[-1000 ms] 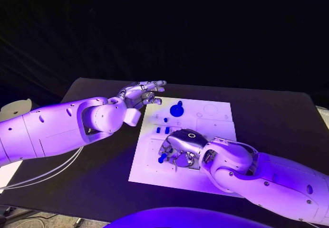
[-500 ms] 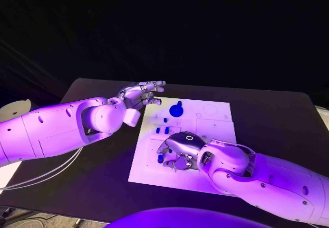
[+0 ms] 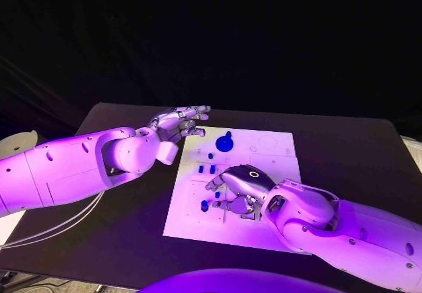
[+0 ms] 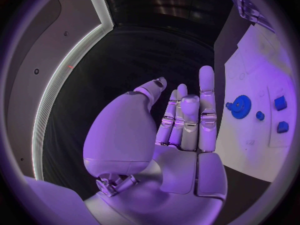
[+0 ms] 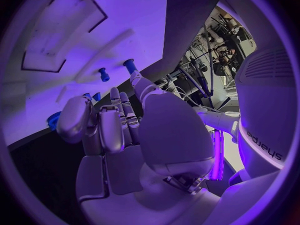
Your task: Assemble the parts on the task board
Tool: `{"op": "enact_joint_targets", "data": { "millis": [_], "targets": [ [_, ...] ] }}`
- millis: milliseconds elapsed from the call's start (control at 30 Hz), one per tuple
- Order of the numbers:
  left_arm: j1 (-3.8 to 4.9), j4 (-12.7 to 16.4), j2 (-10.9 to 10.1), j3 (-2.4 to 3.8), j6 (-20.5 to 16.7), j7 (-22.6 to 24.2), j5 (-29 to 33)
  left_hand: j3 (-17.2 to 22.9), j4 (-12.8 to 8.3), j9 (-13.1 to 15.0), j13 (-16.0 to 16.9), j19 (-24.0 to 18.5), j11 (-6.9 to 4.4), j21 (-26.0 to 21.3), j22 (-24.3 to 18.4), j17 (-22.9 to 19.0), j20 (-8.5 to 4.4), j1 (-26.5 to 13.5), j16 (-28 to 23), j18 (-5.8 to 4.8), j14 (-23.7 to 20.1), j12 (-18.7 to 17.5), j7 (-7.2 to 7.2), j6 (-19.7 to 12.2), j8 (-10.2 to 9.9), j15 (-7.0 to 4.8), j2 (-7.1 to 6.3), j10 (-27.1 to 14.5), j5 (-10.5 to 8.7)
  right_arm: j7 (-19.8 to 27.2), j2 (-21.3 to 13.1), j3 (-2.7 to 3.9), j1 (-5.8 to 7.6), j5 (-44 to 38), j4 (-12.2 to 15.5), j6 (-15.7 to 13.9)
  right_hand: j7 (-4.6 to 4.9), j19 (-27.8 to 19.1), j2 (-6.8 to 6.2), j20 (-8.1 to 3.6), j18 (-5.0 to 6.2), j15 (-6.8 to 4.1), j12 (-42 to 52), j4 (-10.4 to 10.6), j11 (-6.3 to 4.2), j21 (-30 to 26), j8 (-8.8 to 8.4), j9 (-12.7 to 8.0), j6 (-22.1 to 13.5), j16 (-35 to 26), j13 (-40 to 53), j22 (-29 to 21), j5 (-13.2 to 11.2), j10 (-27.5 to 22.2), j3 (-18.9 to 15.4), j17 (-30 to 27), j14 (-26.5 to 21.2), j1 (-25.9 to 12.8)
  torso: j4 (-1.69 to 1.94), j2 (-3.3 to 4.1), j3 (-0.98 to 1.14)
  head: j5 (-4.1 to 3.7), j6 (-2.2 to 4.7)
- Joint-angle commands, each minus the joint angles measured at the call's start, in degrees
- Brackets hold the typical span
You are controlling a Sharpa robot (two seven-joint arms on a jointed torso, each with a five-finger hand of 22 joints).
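White task board [image 3: 274, 160], blue parts [image 3: 225, 143]

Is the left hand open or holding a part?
Open. The left hand holds nothing: its fingers are stretched out and empty, and it is beside the task board, by its upper-left corner.

A robotics lab or test room: a black table [image 3: 352, 159] carries a white task board [image 3: 272, 152] against a dark backdrop, and beyond the right hand's fingers [image 5: 109, 122] stand equipment stands and cables [image 5: 203, 70].
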Motion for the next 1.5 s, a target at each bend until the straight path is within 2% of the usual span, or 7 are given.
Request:
{"op": "enact_joint_targets", "data": {
  "millis": [33,233,400,500,667,1033,1500],
  "targets": [
    [0.01,0.13,-0.03,0.03,1.26,0.08,-0.18,-0.18,0.0,-0.01,-0.05,0.34,0.27,-0.11,-0.04,-0.05,0.0,-0.05,-0.37,1.02,-0.33,-0.08,-0.09,-0.33,-0.16,0.02,0.71,-0.08,0.21,0.92,-3.11,0.43,0.74,8.59,1.94,-3.92,-0.07,-0.01,0.84,-0.22,0.86,-0.41,1.85,0.43,-0.61,-0.22,0.6,0.21,1.43,-0.33,0.42,-0.1,0.36,4.15,-0.16,-0.31,2.16,-0.24,-0.06,-0.06,-0.11,-0.86,0.43],
    [0.01,0.62,-0.46,0.02,1.06,0.0,-0.18,-0.18,0.0,-0.01,-0.05,0.34,0.27,-0.11,-0.04,-0.05,0.0,-0.05,-0.37,1.02,-0.33,-0.08,-0.09,-0.33,-0.16,0.02,0.71,-0.08,0.21,-6.4,-13.6,0.85,3.65,19.18,6.45,0.34,-1.65,1.44,-0.29,-2.2,0.3,-2.65,8.64,2.67,-3.48,2.01,1.9,0.54,4.44,1.62,4.14,3.06,1.01,17.9,-1.86,2.43,2.9,-2.98,-0.66,-0.34,-0.4,-2.58,1.11],
    [0.01,1.14,-0.64,-0.01,1.07,-0.07,-0.18,-0.18,0.0,-0.01,-0.05,0.34,0.27,-0.11,-0.04,-0.05,0.0,-0.05,-0.37,1.02,-0.33,-0.08,-0.09,-0.33,-0.16,0.02,0.71,-0.08,0.21,-13.1,-20.25,0.41,3.86,21.45,9.15,1.19,-3.47,2.89,-1.59,-4.31,-0.41,-4.3,22.03,6.29,-5.28,4.3,3.57,0.96,6.01,3.7,17.48,6.3,7.29,23.56,-7.21,5.34,3.57,-7.85,-1.5,-0.62,-0.43,-3.45,1.45],
    [0.01,1.26,-0.71,-0.06,1.08,-0.1,-0.18,-0.18,0.0,-0.01,-0.05,0.34,0.27,-0.11,-0.04,-0.05,0.0,-0.05,-0.37,1.02,-0.33,-0.08,-0.09,-0.33,-0.16,0.02,0.71,-0.08,0.21,-16.2,-22.62,0.14,3.26,21.14,10.29,0.58,-4.18,3.45,0.93,-4.94,-0.76,-4.53,45.7,8.18,-5.82,5.72,5.76,1.74,5.08,5.43,44.84,8.32,9.7,18.74,-12.71,7.7,3.75,-5.41,-1.94,-0.73,-0.37,-4.01,1.54],
    [0.01,1.22,-0.75,-0.12,1.09,-0.1,-0.19,-0.28,0.01,-0.01,-0.11,0.34,0.29,-0.16,-0.09,-0.21,0.01,-0.08,-0.43,1.02,-0.43,-0.08,-0.08,-0.37,-0.15,0.03,0.69,-0.12,0.2,-20.74,-24.78,-0.14,2.29,20.7,11.29,-0.58,-3.8,3.59,2.05,-4.68,-0.89,-4.49,55.6,10.56,-5.47,6.25,7.61,2.76,4.88,6.24,56.47,9.22,13.48,19.89,-16.12,9.01,3.95,-6.07,-2.59,-0.97,-0.33,-4.35,1.65],
    [0.0,0.93,-0.69,-0.27,1.27,-0.16,-0.19,-0.28,0.01,-0.01,-0.11,0.34,0.29,-0.16,-0.09,-0.21,0.01,-0.08,-0.43,1.02,-0.43,-0.08,-0.08,-0.37,-0.15,0.03,0.69,-0.12,0.2,-24.93,-23.68,-0.3,0.58,17.56,11.63,1.72,-3.75,3.71,2.5,-4.5,-0.99,-4.41,58.17,12.2,-5.35,6.58,9.0,3.7,3.62,6.83,60.63,9.8,13.49,19.71,-20.05,9.92,4.08,-7.41,-2.43,-0.93,-0.37,-4.23,1.14],
    [0.0,0.78,-0.86,-0.36,1.31,-0.22,-0.19,-0.36,0.04,0.0,-0.16,0.34,0.3,-0.19,-0.14,-0.25,0.02,-0.12,-0.44,1.02,-0.45,-0.07,-0.07,-0.39,-0.12,0.05,0.7,-0.13,0.2,-24.96,-22.04,-0.31,-0.05,15.46,11.09,2.1,-3.81,3.73,2.69,-4.51,-1.01,-4.44,58.66,12.09,-5.39,6.66,9.37,3.97,3.58,6.96,61.37,9.94,13.37,19.81,-20.54,10.12,4.11,-7.18,-2.52,-0.95,-0.38,-3.86,0.84]
  ]
}}
